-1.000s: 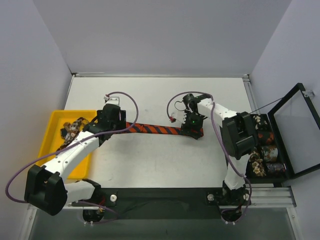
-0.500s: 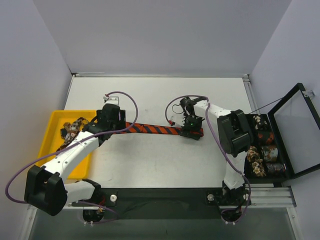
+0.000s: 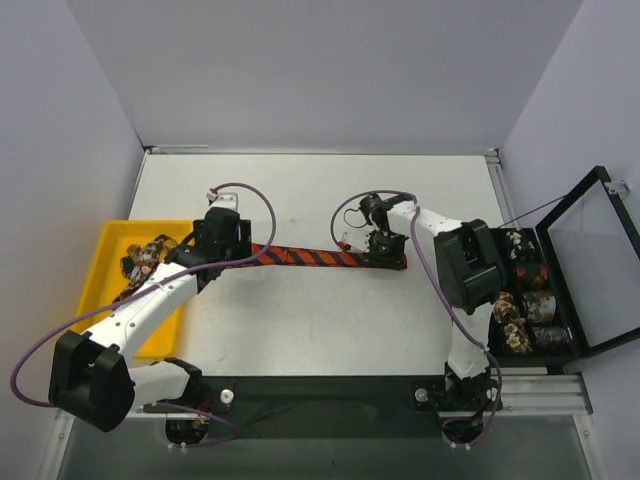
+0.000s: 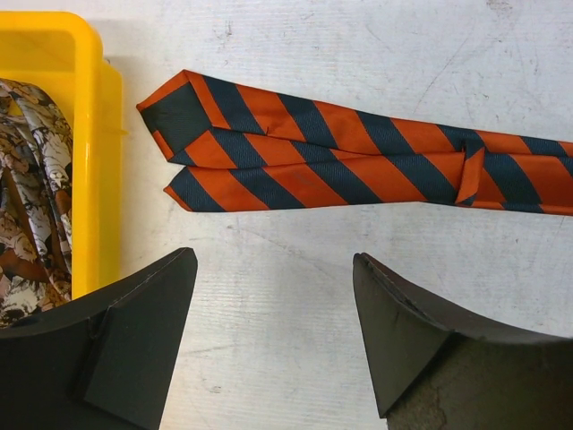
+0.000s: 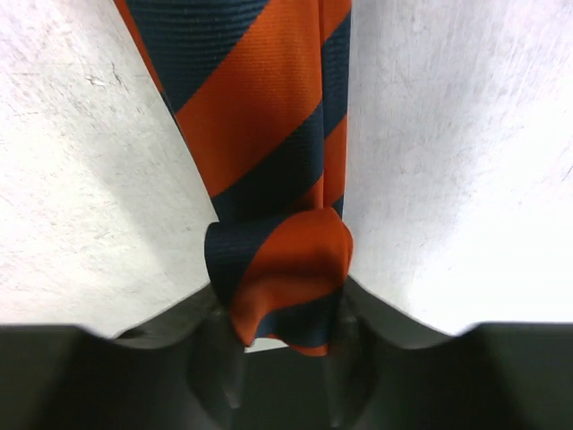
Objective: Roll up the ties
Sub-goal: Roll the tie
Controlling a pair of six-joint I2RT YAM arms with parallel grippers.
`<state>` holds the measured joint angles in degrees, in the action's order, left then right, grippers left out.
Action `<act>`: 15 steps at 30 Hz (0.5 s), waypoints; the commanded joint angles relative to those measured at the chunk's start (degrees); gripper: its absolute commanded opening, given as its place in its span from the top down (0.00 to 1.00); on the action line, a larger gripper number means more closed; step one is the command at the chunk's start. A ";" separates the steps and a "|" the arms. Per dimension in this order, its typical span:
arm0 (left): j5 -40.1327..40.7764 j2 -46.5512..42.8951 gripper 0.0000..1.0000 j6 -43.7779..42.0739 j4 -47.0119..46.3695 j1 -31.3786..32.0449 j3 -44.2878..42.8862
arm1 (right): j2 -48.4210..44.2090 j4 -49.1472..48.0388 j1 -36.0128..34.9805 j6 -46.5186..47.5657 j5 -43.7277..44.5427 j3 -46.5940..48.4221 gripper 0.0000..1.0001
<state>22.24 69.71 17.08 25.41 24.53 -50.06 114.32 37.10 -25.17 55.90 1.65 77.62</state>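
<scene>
We found the tie [image 3: 320, 258] lying flat on the middle of the desk [image 3: 300, 320], long axis running left to right. The right gripper [image 5: 277, 336] was clamped on its folded right end. The left gripper [image 4: 273, 336], fingers apart, hung just beside the pointed left end.

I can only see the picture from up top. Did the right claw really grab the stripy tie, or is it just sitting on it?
Observer: It grabbed it. Its wrist camera shows the right gripper pinching the end of the striped tie, curled into a small fold.
Operator: Is the left claw touching the tie too?
Observer: No. The left gripper is open, with bare table between it and the tie.
Operator: What's the tie's other end like?
Observer: Two pointed tips, one partly over the other, close beside the yellow tray.
</scene>
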 commanded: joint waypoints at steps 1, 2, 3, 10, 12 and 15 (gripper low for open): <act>-0.44 -1.25 0.18 -0.29 -3.00 -0.45 0.05 | 1.16 2.10 -0.06 0.97 1.60 -0.02 0.71; -0.53 -1.25 0.18 -0.29 -3.00 -0.45 0.05 | 1.43 2.18 -0.06 0.88 1.51 0.07 0.78; -0.53 -1.16 0.18 -0.21 -3.00 -0.45 0.05 | 1.52 2.36 -0.23 0.79 1.43 0.24 0.81; -0.79 -1.25 0.18 -0.29 -3.00 -0.45 0.14 | 1.26 2.71 -0.32 0.61 1.43 0.60 0.65; -0.79 -1.25 0.18 -0.38 -3.08 -0.45 0.05 | 0.55 2.80 -0.41 0.53 1.51 0.77 0.46; -1.14 -1.25 0.18 -0.29 -3.08 -0.45 0.05 | -1.20 3.15 -0.93 -0.08 1.60 1.21 0.35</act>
<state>21.82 69.71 17.08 25.39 24.53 -50.04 114.65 36.99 -25.39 55.77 2.72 77.80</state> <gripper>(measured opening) 0.817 0.624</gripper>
